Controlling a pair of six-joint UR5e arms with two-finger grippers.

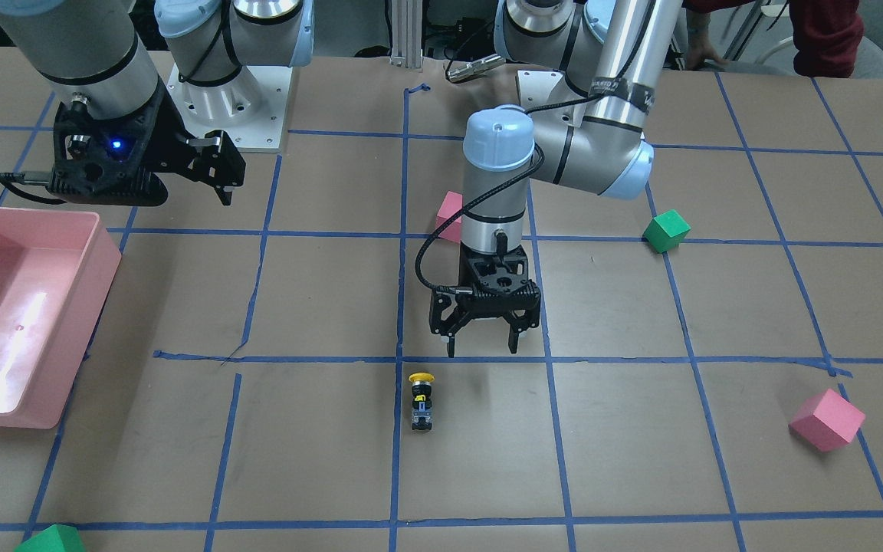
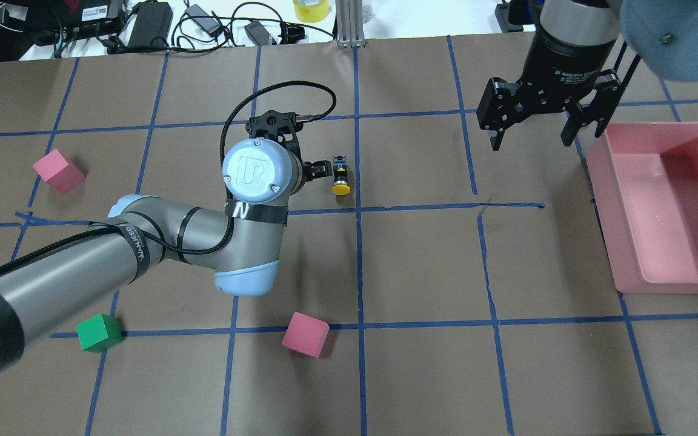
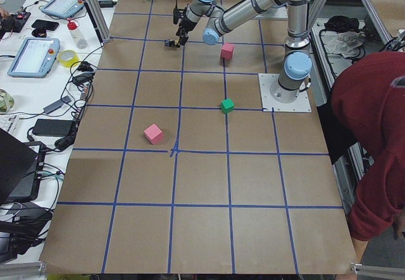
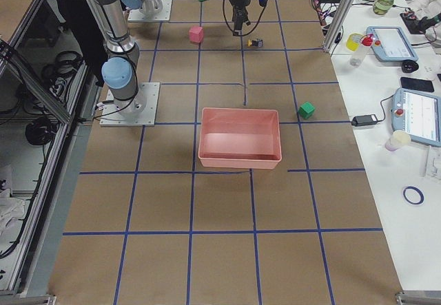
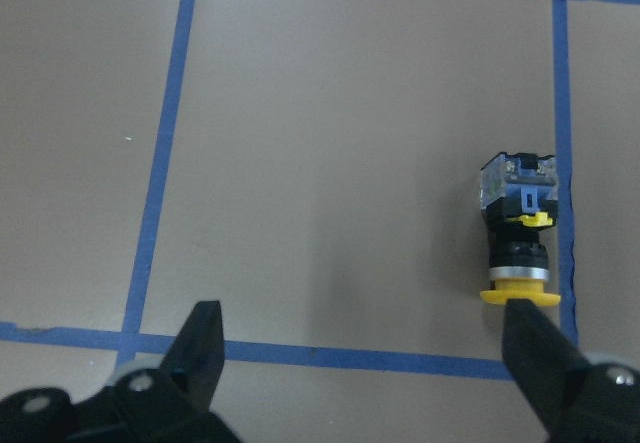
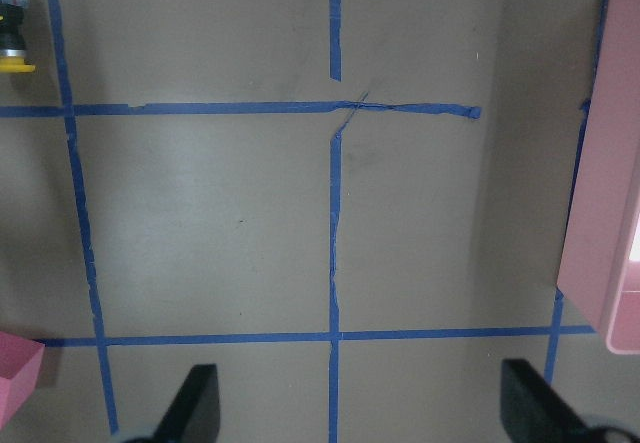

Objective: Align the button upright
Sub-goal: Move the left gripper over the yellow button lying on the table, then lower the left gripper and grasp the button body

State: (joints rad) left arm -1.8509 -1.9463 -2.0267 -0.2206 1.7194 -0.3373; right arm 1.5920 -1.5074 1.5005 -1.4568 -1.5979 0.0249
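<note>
The button (image 1: 421, 402) lies on its side on the brown table, with its yellow cap toward the robot and its grey-blue base away. It also shows in the overhead view (image 2: 340, 178) and the left wrist view (image 5: 518, 243). My left gripper (image 1: 484, 349) is open and empty and points down a little above the table. It stands just beside the button on the robot's side. In the left wrist view its right fingertip (image 5: 535, 353) is close to the cap. My right gripper (image 2: 531, 144) is open and empty, raised near the bin.
A pink bin (image 2: 600, 200) stands at the right side of the overhead view. Pink cubes (image 2: 58, 171) (image 2: 305, 334) and a green cube (image 2: 99, 332) lie around the left arm. Another green cube (image 1: 50, 539) sits at the table's far edge.
</note>
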